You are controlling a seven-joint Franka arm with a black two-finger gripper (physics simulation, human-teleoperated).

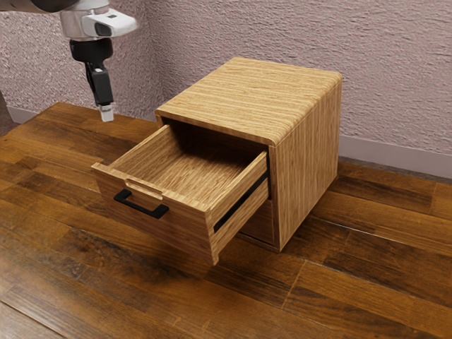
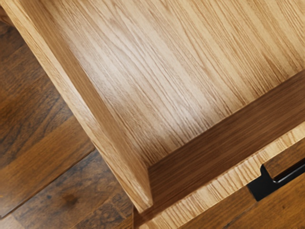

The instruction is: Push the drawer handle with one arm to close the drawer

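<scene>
Drawer (image 1: 192, 167) stuck well out past the front edge of the cabinet (image 1: 308, 148), handle (image 1: 141, 206) just below the drawer's top front edge, untouched; gripper (image 1: 106, 112) sat clear, couldn't tell how open, nothing visibly held, full push left.

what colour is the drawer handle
The handle is black; it shows best in the exterior view.
</scene>
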